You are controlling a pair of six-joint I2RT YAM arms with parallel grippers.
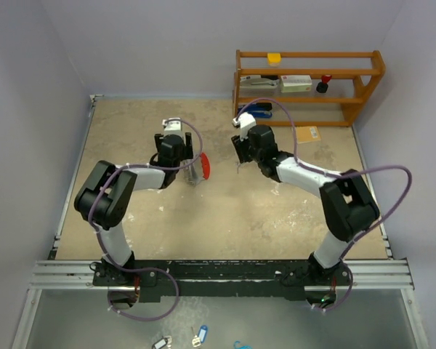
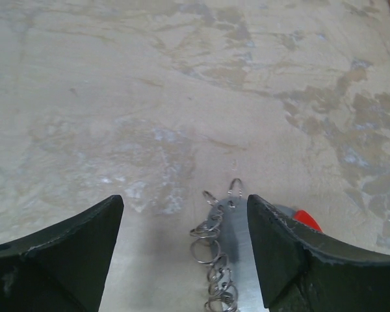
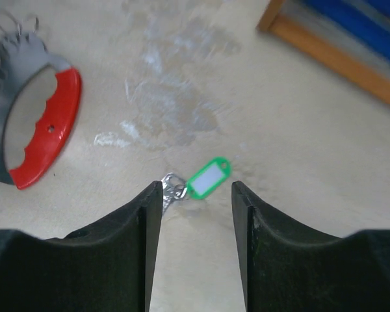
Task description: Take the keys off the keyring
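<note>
The keyring's red crescent (image 3: pixel 49 130) lies at the left of the right wrist view, joined to a grey metal plate. In the top view the keyring (image 1: pixel 204 166) (image 1: pixel 189 169) sits just right of my left gripper. In the left wrist view that gripper (image 2: pixel 184 203) is open, with the plate and its silver chain of rings (image 2: pixel 214 260) between the fingers, close beside the right one. The green-tagged key (image 3: pixel 207 177) lies on the table apart from the keyring. It sits just beyond the tips of my open right gripper (image 3: pixel 196 190), which holds nothing.
A wooden shelf (image 1: pixel 309 80) with small items stands at the back right, its lower rail (image 3: pixel 338 58) in the right wrist view. A tan envelope (image 1: pixel 307 133) lies in front of it. Blue-tagged keys (image 1: pixel 200 336) lie below the table's near rail.
</note>
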